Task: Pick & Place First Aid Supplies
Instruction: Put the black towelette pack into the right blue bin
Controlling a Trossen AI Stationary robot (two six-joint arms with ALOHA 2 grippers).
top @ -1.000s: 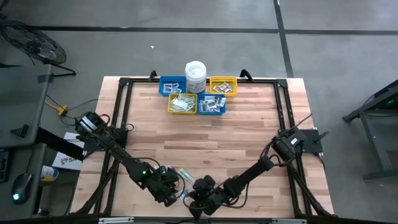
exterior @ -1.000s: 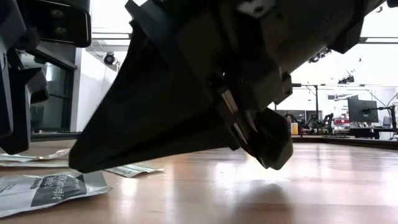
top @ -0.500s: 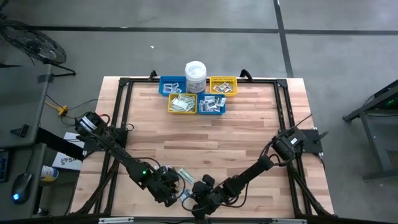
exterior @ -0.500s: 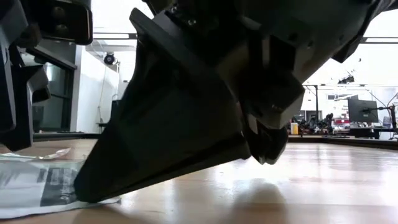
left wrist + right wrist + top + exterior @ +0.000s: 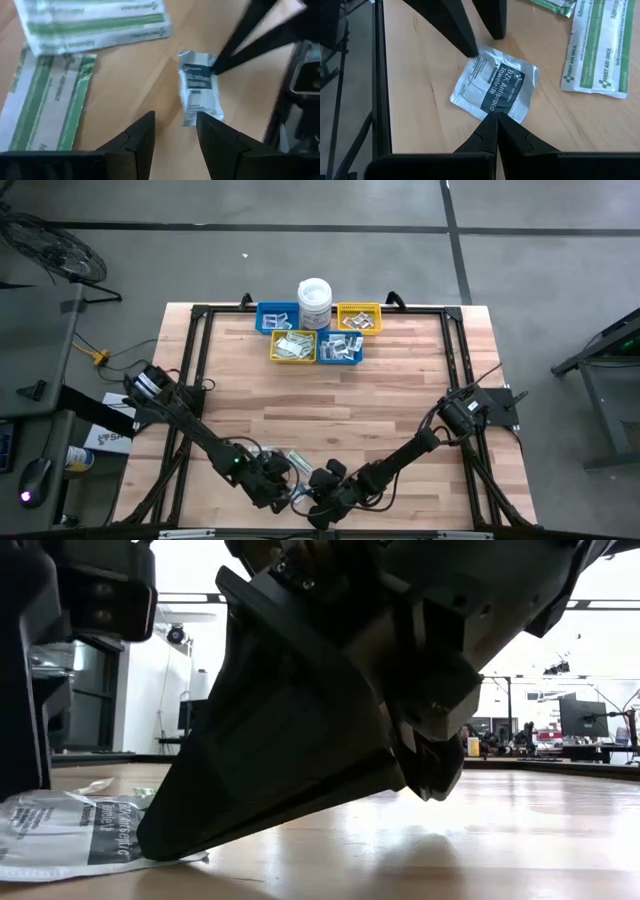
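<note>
High view, bench: the wooden bench (image 5: 330, 395) carries a dark frame, with both arms reaching in toward its 6 o'clock edge.
Bins: two blue bins (image 5: 277, 318) and two yellow bins (image 5: 359, 317) sit clustered at the 12 o'clock edge, holding small packets.
Tub: a white lidded tub (image 5: 314, 302) stands between the far blue and yellow bins.
Left gripper: the left gripper (image 5: 283, 488) sits low near 6 o'clock, slightly toward 7; in its own wrist view the left gripper (image 5: 175, 132) has its fingers apart, tips just short of the white packet.
Right gripper: the right gripper (image 5: 312, 502) is at 6 o'clock, just beside the left one; in its wrist view the right gripper (image 5: 495, 120) has its fingers pressed together to a point, the tip touching the edge of the white packet. Nothing shows between them.
Green strips: pale green-and-white strips (image 5: 90, 22) lie flat on the bench near both grippers, also seen in the right wrist view (image 5: 597, 50).
White packet: a square white packet with dark print (image 5: 495, 87) lies flat on the bench at 6 o'clock between the two grippers; the low view shows it (image 5: 75, 835) under the dark finger.
</note>
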